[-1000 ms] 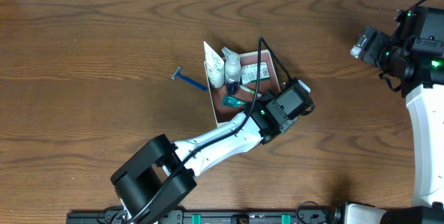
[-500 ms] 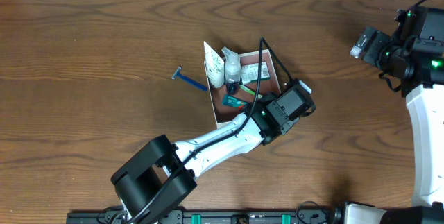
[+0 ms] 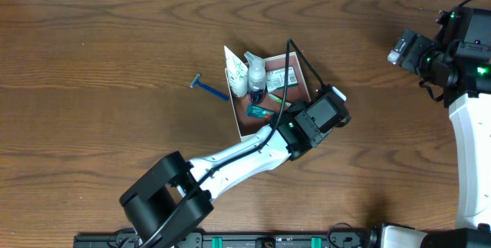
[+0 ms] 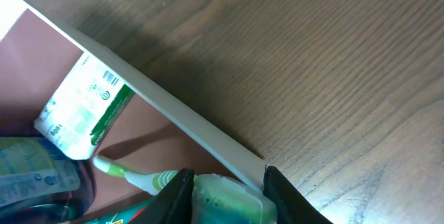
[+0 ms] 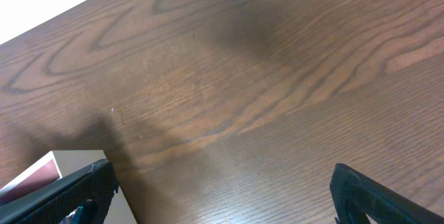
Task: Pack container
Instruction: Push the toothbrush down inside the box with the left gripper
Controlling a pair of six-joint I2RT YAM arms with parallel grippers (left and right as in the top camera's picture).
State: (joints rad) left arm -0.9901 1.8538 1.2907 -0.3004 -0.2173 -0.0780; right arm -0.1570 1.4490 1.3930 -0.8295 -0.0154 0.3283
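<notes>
Left wrist view: left gripper (image 4: 225,181) clamps the green-white toothbrush (image 4: 229,197) (container (image 4: 173,115) wall just ahead); right gripper (image 5: 222,196) gapes wide.

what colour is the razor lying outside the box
The razor is blue, seen best in the overhead view.

1. Container (image 3: 233,104) sits mid counter (image 3: 115,33).
2. Razor (image 3: 207,87) on counter, just left of container, outside it.
3. Inside, back row, L to R: tube (image 3: 236,75), bottle (image 3: 256,70), packet (image 3: 285,77).
4. Toothbrush (image 4: 132,175) in container, in front of packet, one end betw. left end effector (image 4: 225,195) fingers at right-front corner.
5. Right end effector (image 5: 222,207) far right, well apart.
</notes>
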